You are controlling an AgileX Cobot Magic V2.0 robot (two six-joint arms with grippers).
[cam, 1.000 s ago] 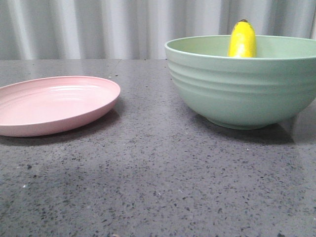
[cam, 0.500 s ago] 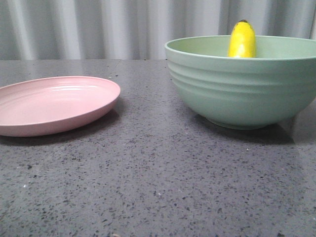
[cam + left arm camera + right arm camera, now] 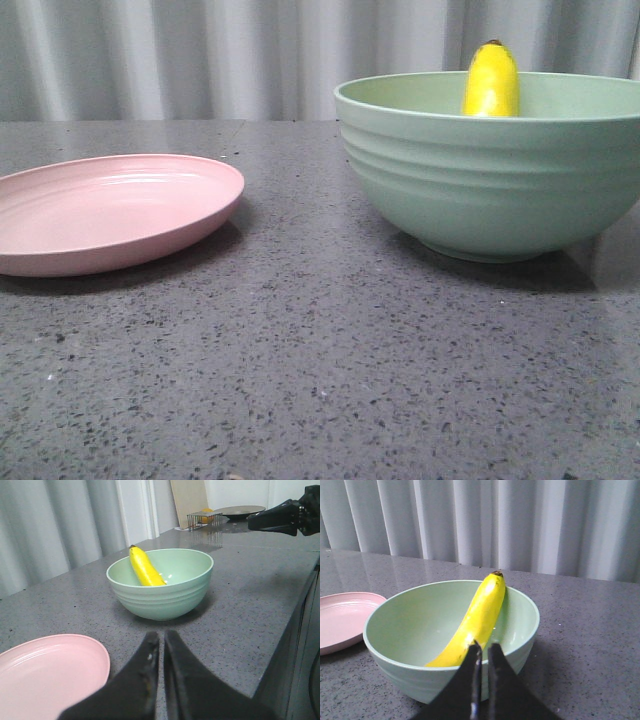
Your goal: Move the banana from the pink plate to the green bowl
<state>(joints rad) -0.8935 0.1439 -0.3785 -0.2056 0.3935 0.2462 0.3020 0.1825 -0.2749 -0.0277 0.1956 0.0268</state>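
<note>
Both arms' fingers pressed together, empty | banana (image 3: 479, 614) leans in green bowl (image 3: 410, 670), dark tip above rim | pink plate (image 3: 110, 212) bare on table (image 3: 320, 380) | risk: your right fingers (image 3: 474, 667) hover near; a nudge could tip the banana out.

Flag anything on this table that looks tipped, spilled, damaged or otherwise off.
Nothing stands out. The banana leans inside the green bowl, its dark tip poking above the rim, which is just how it rests. The pink plate sits flat and empty. No spills or damage are visible.
</note>
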